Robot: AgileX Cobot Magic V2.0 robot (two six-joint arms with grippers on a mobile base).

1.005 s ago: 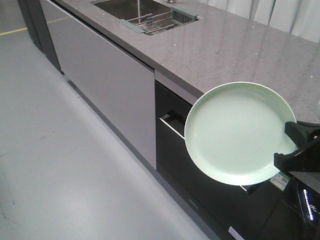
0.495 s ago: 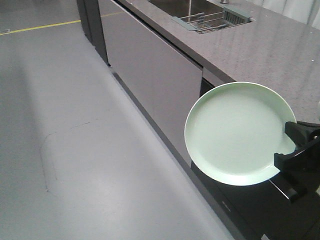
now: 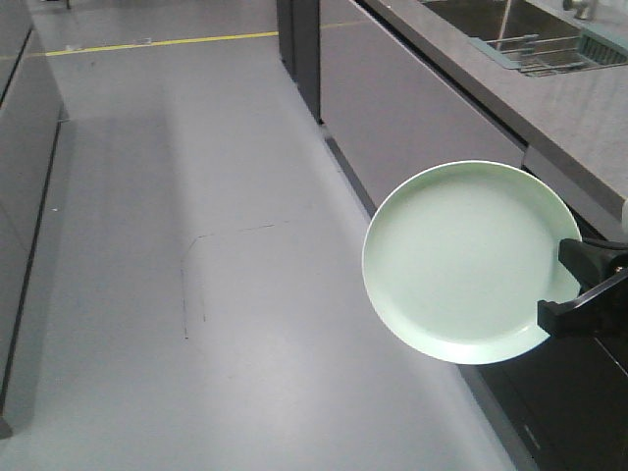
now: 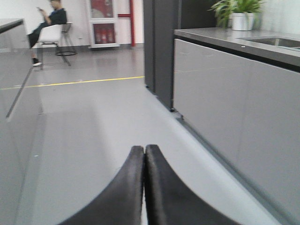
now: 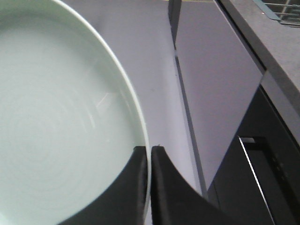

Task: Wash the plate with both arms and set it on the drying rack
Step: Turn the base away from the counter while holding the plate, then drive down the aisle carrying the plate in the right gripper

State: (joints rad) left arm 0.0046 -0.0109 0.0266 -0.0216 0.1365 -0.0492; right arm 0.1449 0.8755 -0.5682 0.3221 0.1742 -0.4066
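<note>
The pale mint-green plate (image 3: 456, 260) hangs in the air over the grey floor, face toward the front camera, beside the counter front. My right gripper (image 3: 565, 287) is shut on its right rim, one black finger on each face. The right wrist view shows the plate (image 5: 56, 117) filling the left side, its rim pinched in the right gripper (image 5: 149, 151). My left gripper (image 4: 144, 150) is shut with nothing in it and points along the aisle floor. The drying rack (image 3: 546, 51) lies over the sink at the top right, far from the plate.
A long grey counter (image 3: 579, 113) with grey cabinet fronts (image 3: 412, 108) runs along the right; a dark appliance front (image 3: 569, 402) is below the gripper. The sink (image 3: 481, 14) is beside the rack. A potted plant (image 4: 238, 11) and a seated person (image 4: 49, 21) are far down the aisle.
The whole view has swung left: counter, sink and rack slid toward the right edge and more floor shows. Plate and right gripper keep the same place in the picture.
</note>
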